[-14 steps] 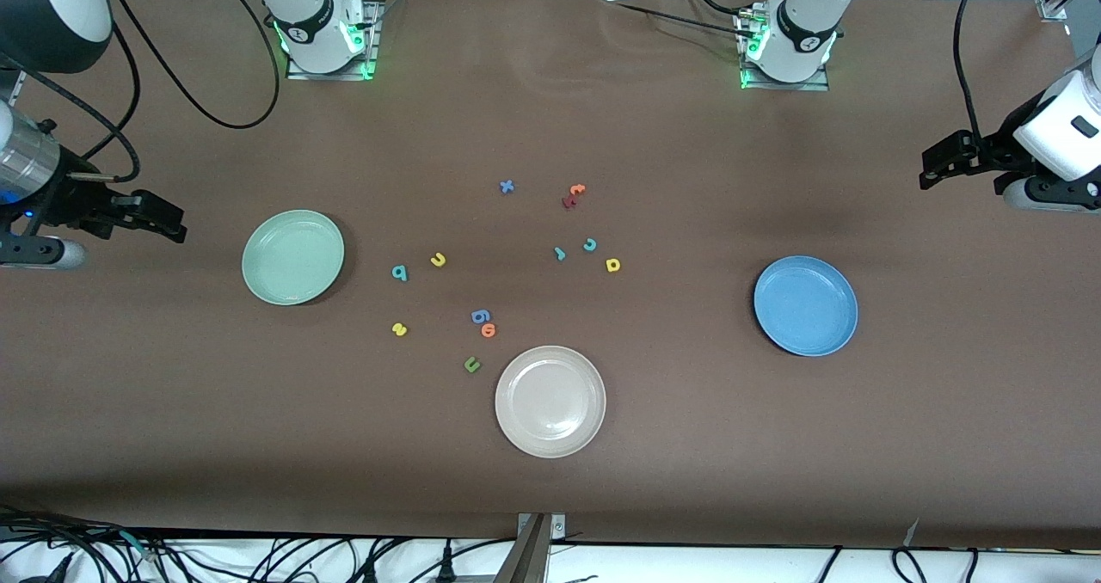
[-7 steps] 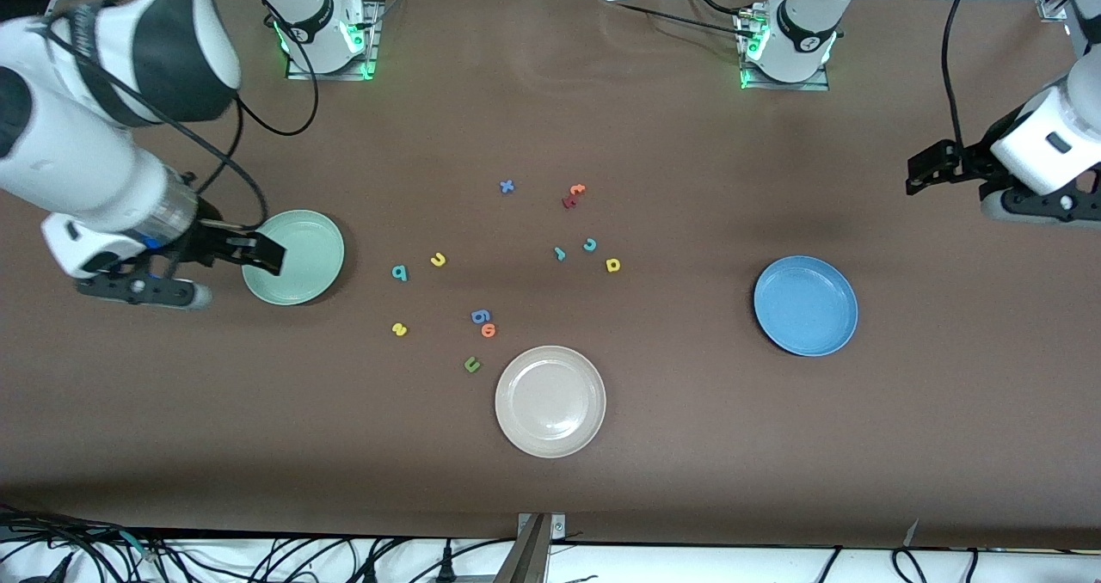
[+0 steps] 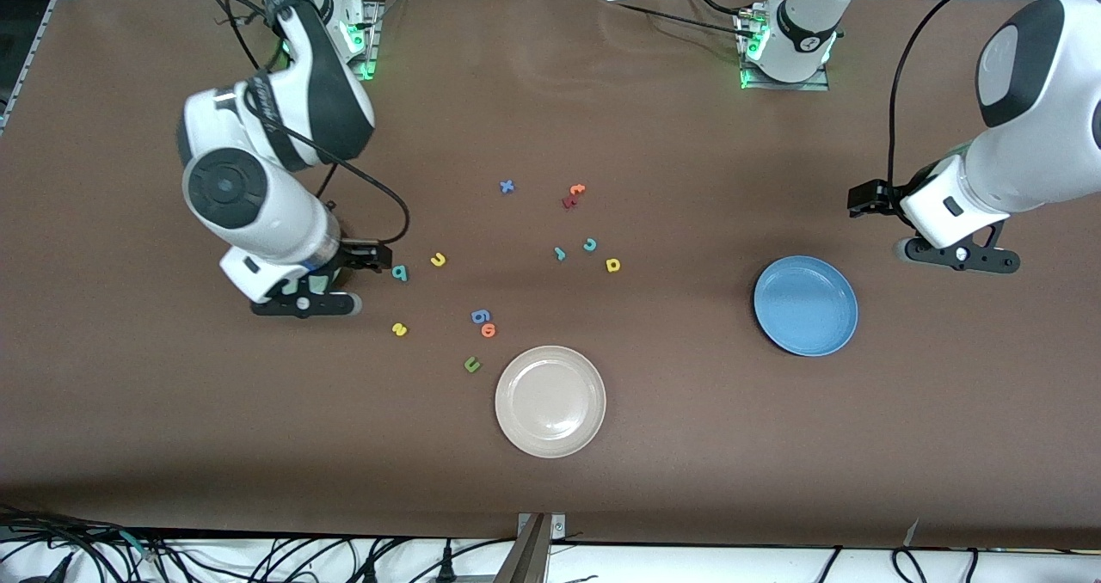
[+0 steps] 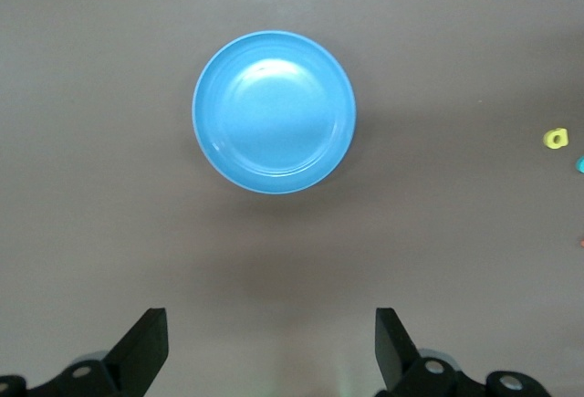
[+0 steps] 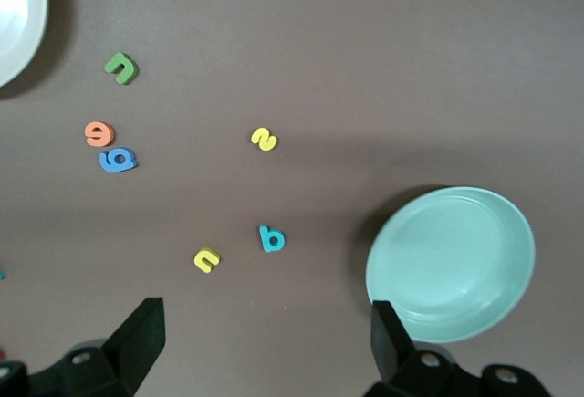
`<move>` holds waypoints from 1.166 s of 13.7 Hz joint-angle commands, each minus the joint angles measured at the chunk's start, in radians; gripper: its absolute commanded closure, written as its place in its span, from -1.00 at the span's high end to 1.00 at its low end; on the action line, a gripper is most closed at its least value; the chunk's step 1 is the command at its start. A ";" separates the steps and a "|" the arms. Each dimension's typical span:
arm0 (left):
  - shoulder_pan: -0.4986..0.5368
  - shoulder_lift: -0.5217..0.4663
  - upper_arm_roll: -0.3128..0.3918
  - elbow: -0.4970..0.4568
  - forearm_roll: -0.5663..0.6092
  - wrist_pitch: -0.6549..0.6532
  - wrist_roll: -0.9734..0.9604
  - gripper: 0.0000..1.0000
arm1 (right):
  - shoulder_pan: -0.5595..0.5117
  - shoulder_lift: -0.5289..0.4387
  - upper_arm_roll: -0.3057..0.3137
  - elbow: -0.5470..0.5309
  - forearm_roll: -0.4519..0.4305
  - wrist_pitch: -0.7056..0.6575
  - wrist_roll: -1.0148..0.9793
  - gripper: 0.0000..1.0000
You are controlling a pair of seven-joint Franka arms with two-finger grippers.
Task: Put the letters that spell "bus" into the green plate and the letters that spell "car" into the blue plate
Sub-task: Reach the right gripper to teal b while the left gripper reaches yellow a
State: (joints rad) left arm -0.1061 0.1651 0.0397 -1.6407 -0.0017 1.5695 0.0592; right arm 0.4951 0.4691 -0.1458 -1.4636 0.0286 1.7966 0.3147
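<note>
You had three plates on the surface: one green plate (image 5: 451, 263), one blue plate (image 3: 805, 305), one cream-white plate (image 3: 550, 401). Foam letters (image 3: 438, 260) numbered twelve: three yellow, three teal, two blue, two orange, one red, one dark green. Two claws were present, both spread wide.

Right wrist view, looking straight down on brown table (image 5: 347, 41). Right gripper (image 5: 265, 342) with two dark fingers (image 5: 137, 333) set wide apart, nothing between them. Green plate (image 5: 451, 264) lying empty just beside one finger. Teal "b" (image 5: 271, 238) near plate rim, yellow "u" (image 5: 207, 259) just beside it, yellow "s" (image 5: 264, 140) apart. Orange "e" (image 5: 98, 132) touching blue "g" (image 5: 117, 159); dark green "u" (image 5: 120, 67) near cream-white plate (image 5: 16, 14), seen only in part at frame corner.
</note>
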 commanded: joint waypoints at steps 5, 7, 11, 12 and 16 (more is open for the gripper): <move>0.054 0.013 0.005 0.033 -0.091 -0.051 0.157 1.00 | 0.008 0.000 -0.003 -0.164 0.016 0.182 0.001 0.99; 0.048 0.040 0.003 0.035 -0.168 -0.042 0.107 1.00 | 0.007 -0.001 0.002 -0.214 0.019 0.266 -0.003 0.99; -0.029 0.094 -0.029 0.030 -0.187 0.046 -0.105 1.00 | 0.005 0.003 0.003 -0.314 0.059 0.417 -0.017 0.99; -0.064 0.109 -0.029 0.027 -0.187 0.076 -0.152 1.00 | 0.002 0.002 0.003 -0.331 0.086 0.428 -0.049 0.99; -0.196 0.194 -0.027 0.016 -0.176 0.236 -0.379 1.00 | 0.000 -0.001 0.000 -0.385 0.175 0.452 -0.132 0.99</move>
State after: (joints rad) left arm -0.2455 0.3157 0.0002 -1.6296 -0.1705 1.7431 -0.2208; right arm 0.4977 0.4976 -0.1465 -1.7902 0.1764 2.2138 0.2181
